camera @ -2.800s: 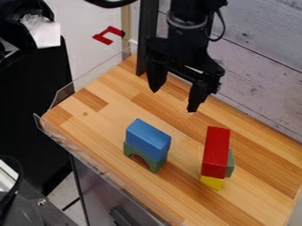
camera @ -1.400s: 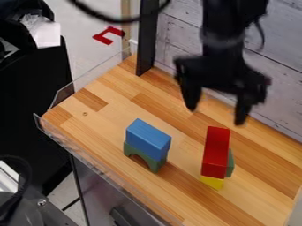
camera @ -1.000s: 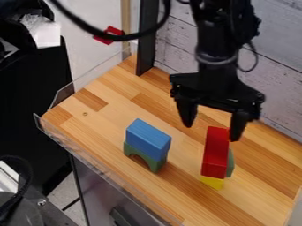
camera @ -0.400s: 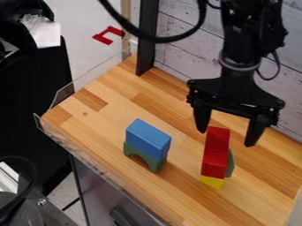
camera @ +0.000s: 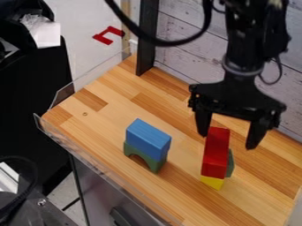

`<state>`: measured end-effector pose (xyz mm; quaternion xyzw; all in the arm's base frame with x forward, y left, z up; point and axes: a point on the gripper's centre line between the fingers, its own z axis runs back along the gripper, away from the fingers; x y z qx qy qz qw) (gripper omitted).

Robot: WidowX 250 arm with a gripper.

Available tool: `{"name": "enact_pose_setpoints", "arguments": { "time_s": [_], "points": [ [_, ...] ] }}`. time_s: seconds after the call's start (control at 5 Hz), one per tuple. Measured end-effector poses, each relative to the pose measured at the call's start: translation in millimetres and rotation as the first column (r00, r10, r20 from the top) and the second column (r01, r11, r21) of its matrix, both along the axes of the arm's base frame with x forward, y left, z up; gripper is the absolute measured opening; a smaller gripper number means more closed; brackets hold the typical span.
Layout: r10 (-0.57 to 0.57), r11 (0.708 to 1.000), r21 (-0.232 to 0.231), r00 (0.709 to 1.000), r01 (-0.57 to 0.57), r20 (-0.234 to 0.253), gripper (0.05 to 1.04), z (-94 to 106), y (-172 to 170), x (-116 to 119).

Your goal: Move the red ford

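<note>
The black gripper (camera: 228, 141) hung fingers-down over the wooden table (camera: 94, 128), its jaws standing wide apart; the long red block (camera: 216, 148) lay below and toward the camera from the jaws, its far end showing between the two fingertips — closer to the left-hand tip as the camera saw it; how high the tips stood above the block was hard to judge from this slant, though they seemed to hang somewhat behind it. Beneath the red block, at the end farther from the jaws, a yellow piece (camera: 212, 182) poked out toward the camera; a green piece (camera: 230, 164) showed along the red block's right side, below the right-hand fingertip in the view. Down and to the left of the jaws, well apart from them, a blue block (camera: 147, 137) sat on top of a green arch (camera: 154, 165); the arch stood upright on the table — its opening facing the camera's side.
</note>
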<state>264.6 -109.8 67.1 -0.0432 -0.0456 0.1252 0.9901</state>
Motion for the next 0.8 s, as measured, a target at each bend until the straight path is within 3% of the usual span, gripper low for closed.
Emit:
{"name": "enact_pose_setpoints", "arguments": {
  "time_s": [0.6, 0.8],
  "points": [
    [0.045, 0.999, 0.013, 0.996, -0.045, -0.077, 1.001, -13.8, 2, -7],
    [0.093, 0.996, -0.003, 0.991, -0.093, -0.101, 1.001, -19.3, 1, -8]
  ]
}}
